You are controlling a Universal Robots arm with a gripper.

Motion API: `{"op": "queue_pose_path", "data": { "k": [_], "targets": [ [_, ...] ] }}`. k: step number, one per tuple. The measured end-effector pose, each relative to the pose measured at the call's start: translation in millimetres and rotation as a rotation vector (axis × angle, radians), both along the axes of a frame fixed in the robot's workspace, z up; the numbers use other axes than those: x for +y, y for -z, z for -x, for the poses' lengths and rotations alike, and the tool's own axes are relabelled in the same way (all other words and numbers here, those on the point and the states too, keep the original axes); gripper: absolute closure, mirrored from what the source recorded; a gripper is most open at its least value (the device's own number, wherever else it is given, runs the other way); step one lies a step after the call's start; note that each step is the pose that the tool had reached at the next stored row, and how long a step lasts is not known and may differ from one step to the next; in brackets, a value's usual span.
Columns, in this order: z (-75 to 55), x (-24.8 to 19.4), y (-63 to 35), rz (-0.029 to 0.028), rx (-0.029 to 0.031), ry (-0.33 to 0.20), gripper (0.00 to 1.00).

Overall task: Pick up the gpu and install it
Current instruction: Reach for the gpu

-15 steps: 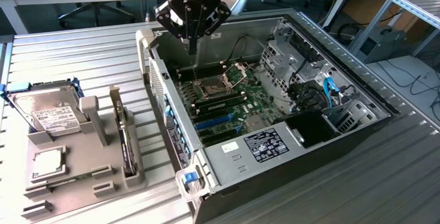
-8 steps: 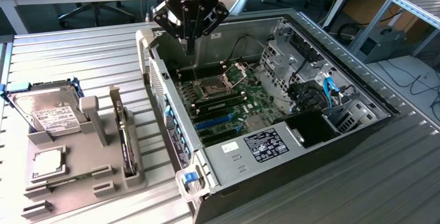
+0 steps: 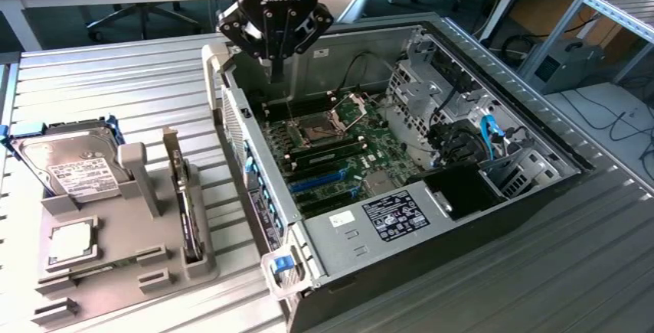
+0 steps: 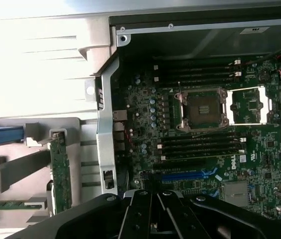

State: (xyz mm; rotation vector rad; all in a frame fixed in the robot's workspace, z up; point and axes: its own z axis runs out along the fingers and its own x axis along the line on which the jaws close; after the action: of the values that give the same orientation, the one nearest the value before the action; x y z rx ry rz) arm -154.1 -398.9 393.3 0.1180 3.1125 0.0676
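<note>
Currently, step: pick-up, with the gpu (image 3: 185, 210) not yet lifted.
gripper (image 3: 274, 71): fingers pressed together, empty, above the computer case's (image 3: 237, 130) rear corner.
gpu place: on edge in the grey holder (image 3: 115, 250), beside the case, on the exterior view's left.
pick calls for: parted fingers aligned over the card's top edge.

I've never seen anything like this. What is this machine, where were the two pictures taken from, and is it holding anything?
It is a robot arm ending in a gripper, a claw for grasping. One picture comes from a camera off to the side, the other from a camera on the arm's wrist, looking into an open computer case. The gripper hovers above the case, shut and holding nothing. On the metal table, a grey holder carries a hard drive, a processor chip and the gpu, a thin card standing on edge, not yet picked up.
</note>
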Motion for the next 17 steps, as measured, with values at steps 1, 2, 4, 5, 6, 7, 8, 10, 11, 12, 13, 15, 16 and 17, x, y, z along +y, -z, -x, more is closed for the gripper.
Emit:
{"op": "queue_pose_path", "data": {
  "k": [1, 2, 4, 5, 6, 7, 8, 10, 11, 12, 13, 15, 16, 17],
  "targets": [
    [0.9, 0.0, 0.0, 0.0000, 0.0000, 0.000, 0.89],
    [2.2, 0.0, 0.0, 0.0000, 0.0000, 0.000, 0.89],
    [4.2, 0.0, 0.0, 0.0000, 0.0000, 0.000, 0.89],
    [5.0, 0.0, 0.1, -0.0001, -0.0001, 0.000, 0.89],
    [5.6, 0.0, 0.1, -0.0001, -0.0001, 0.000, 0.89],
    [6.2, 0.0, 0.0, -0.0001, 0.0000, 0.000, 0.89],
    [6.8, 0.0, 0.0, 0.0000, 0.0000, 0.000, 0.89],
    [7.9, 0.0, 0.0, -0.0001, -0.0001, 0.000, 0.89],
    [8.9, 0.0, 0.0, 0.0000, 0.0000, 0.000, 0.89],
    [9.4, 0.0, 0.0, 0.0000, 0.0000, 0.000, 0.89],
    [10.2, 0.0, 0.0, 0.0000, 0.0000, 0.000, 0.89],
    [11.4, 0.0, 0.0, -0.0001, 0.0000, 0.000, 0.89],
    [12.2, 0.0, 0.0, -0.0001, 0.0000, 0.000, 0.89],
    [12.7, 0.0, 0.0, 0.0000, 0.0000, 0.000, 0.89]
  ]
}}
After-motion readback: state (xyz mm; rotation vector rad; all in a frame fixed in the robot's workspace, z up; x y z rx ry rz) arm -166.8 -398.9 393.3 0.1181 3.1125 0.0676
